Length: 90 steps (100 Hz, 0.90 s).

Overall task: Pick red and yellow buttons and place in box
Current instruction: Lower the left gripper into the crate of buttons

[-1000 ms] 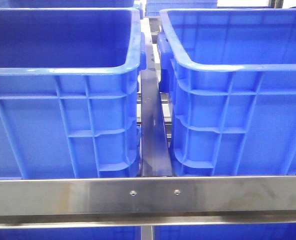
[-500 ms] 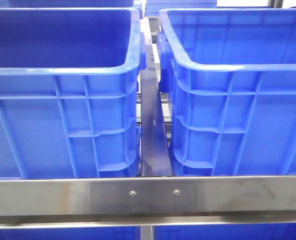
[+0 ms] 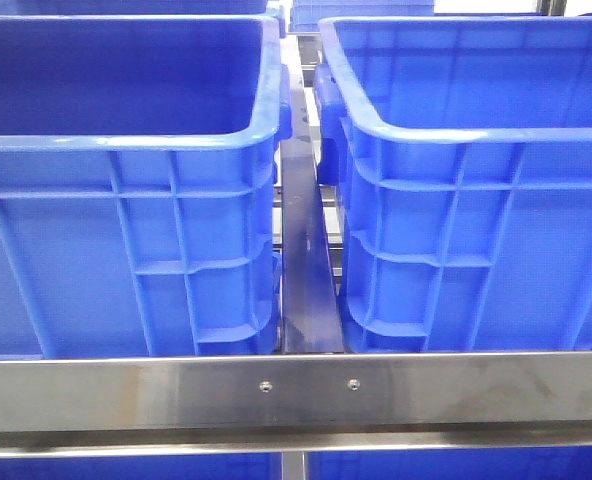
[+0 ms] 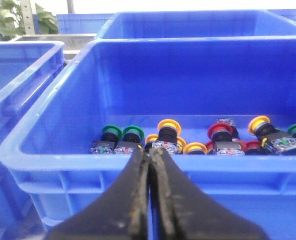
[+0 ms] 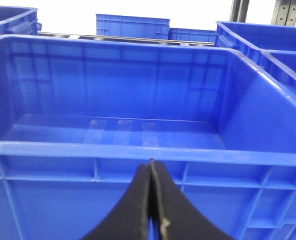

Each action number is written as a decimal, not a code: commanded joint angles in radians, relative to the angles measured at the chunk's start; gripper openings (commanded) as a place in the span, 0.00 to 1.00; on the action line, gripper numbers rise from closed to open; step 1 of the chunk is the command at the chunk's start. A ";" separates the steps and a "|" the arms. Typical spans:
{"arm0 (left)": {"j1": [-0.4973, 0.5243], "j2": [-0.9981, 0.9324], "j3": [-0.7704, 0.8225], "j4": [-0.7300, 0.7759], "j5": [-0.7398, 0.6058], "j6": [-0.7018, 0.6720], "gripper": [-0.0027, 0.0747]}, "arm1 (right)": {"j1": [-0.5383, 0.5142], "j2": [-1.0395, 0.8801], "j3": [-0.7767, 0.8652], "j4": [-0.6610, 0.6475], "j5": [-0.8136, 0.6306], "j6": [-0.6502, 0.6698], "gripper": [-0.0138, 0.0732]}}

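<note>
Push buttons with yellow [image 4: 169,125], red [image 4: 219,132] and green [image 4: 111,132] caps lie along the floor of a blue crate [image 4: 88,162] in the left wrist view. My left gripper [image 4: 150,152] is shut and holds nothing, just outside that crate's near rim. In the right wrist view an empty blue box [image 5: 113,150] stands ahead, and my right gripper [image 5: 151,162] is shut with nothing in it, in front of the near wall. The front view shows neither gripper nor any button.
Two large blue crates, left [image 3: 126,140] and right [image 3: 476,135], stand side by side in the front view with a narrow metal strip [image 3: 306,260] between them. A steel rail [image 3: 296,395] runs across in front. More blue crates stand behind and beside.
</note>
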 commanded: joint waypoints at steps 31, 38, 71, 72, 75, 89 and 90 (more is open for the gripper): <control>0.003 0.367 -0.372 -0.010 0.292 -0.005 0.01 | -0.003 -0.024 -0.016 -0.008 -0.074 -0.004 0.09; 0.003 0.448 -0.429 -0.010 0.315 -0.003 0.02 | -0.003 -0.024 -0.016 -0.008 -0.074 -0.004 0.09; 0.003 0.815 -0.638 -0.010 0.324 -0.001 0.79 | -0.003 -0.024 -0.016 -0.008 -0.074 -0.004 0.09; 0.003 0.821 -0.647 -0.010 0.328 -0.001 0.81 | -0.003 -0.024 -0.016 -0.008 -0.074 -0.004 0.09; 0.003 0.850 -0.664 -0.016 0.334 -0.001 0.83 | -0.003 -0.024 -0.016 -0.008 -0.074 -0.004 0.09; 0.003 1.003 -0.759 -0.029 0.366 -0.001 0.84 | -0.003 -0.024 -0.016 -0.008 -0.074 -0.004 0.09; 0.003 1.019 -0.764 -0.029 0.371 -0.001 0.84 | -0.003 -0.024 -0.016 -0.008 -0.074 -0.004 0.09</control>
